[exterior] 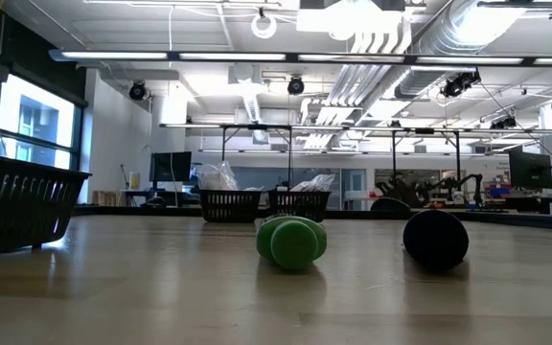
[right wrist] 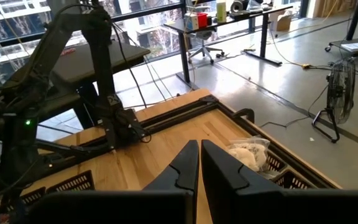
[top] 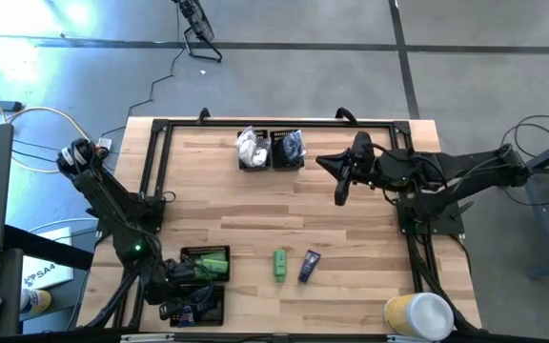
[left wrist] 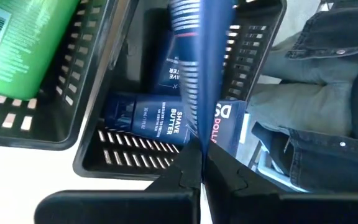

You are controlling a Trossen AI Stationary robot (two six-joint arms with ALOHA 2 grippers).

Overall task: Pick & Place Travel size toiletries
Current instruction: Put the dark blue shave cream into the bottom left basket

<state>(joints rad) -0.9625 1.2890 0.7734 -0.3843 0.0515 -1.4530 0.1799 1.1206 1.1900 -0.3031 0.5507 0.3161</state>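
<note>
the left pincer (left wrist: 199,163) is pinched tight on the flat crimped end of a dark navy tube (left wrist: 197,68), holding it over a black mesh tray (left wrist: 263,37) at the near left corner of the bench (top: 284,205). right under the pincer, two more navy tubes (left wrist: 145,118) lie in that tray; one reads "shave butter". just beside it, a second mesh tray (left wrist: 73,81) holds a green tube (left wrist: 17,43). only the left wrist view shows these labels, and a person in jeans (left wrist: 316,93) past the tray.

further out from the left pincer, on the open bench, a loose green tube (top: 280,264) and a loose navy tube (top: 309,266) lie near each other, apart; the low view shows them end-on.

the right pincer (top: 340,196) hangs over the bench with its fingers closed together, empty. just beyond it at the far edge stand two more trays: one (top: 252,151) with white crinkly packets (right wrist: 244,152), the other (top: 288,150) with dark pieces in clear bags.
</note>
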